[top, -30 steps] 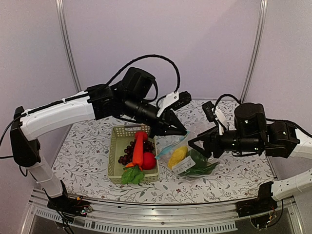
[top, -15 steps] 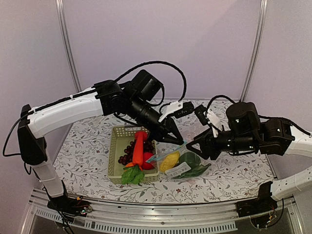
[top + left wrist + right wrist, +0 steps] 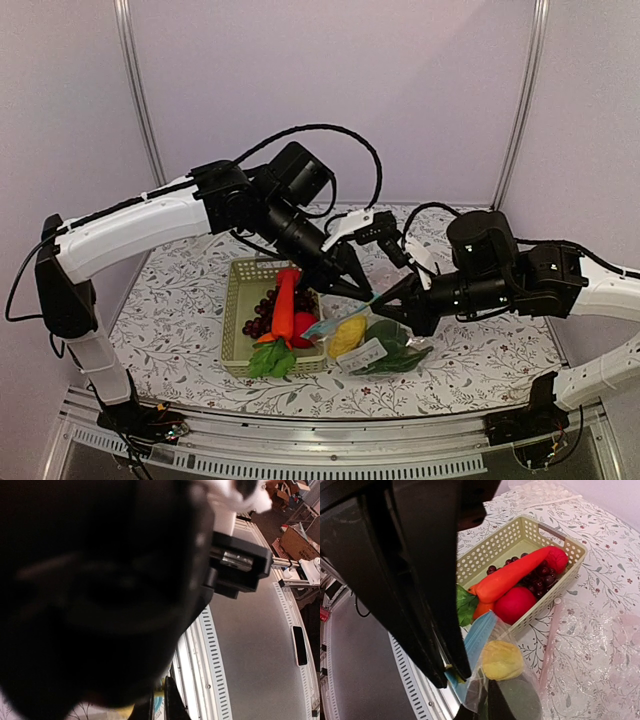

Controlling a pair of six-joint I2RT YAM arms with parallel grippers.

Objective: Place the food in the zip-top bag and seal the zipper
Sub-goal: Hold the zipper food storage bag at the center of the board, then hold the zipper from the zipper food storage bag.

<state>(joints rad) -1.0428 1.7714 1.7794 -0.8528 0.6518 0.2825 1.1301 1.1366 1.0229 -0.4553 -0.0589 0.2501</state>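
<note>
The zip-top bag (image 3: 378,345) hangs just right of the basket with a yellow corn cob (image 3: 348,335) and a dark green vegetable (image 3: 392,332) inside. My left gripper (image 3: 366,292) is shut on the light-blue zipper (image 3: 342,313) at the bag's mouth; the strip shows between its tips (image 3: 159,707). My right gripper (image 3: 398,303) is shut on the bag's clear edge right beside it. In the right wrist view my right gripper (image 3: 482,711) pinches the plastic over the corn (image 3: 502,660), with the zipper (image 3: 477,640) running to the left fingers (image 3: 435,630).
The pale green basket (image 3: 236,340) holds a carrot (image 3: 285,303), grapes (image 3: 260,318), a red fruit (image 3: 305,330) and green leaves (image 3: 268,358). Bubbly clear sheets (image 3: 405,232) lie on the floral table behind. A metal frame rail (image 3: 200,650) borders the near edge.
My right gripper has moved left to the bag's mouth and closed on its edge. The left gripper lowered the bag, then held still on the zipper.
</note>
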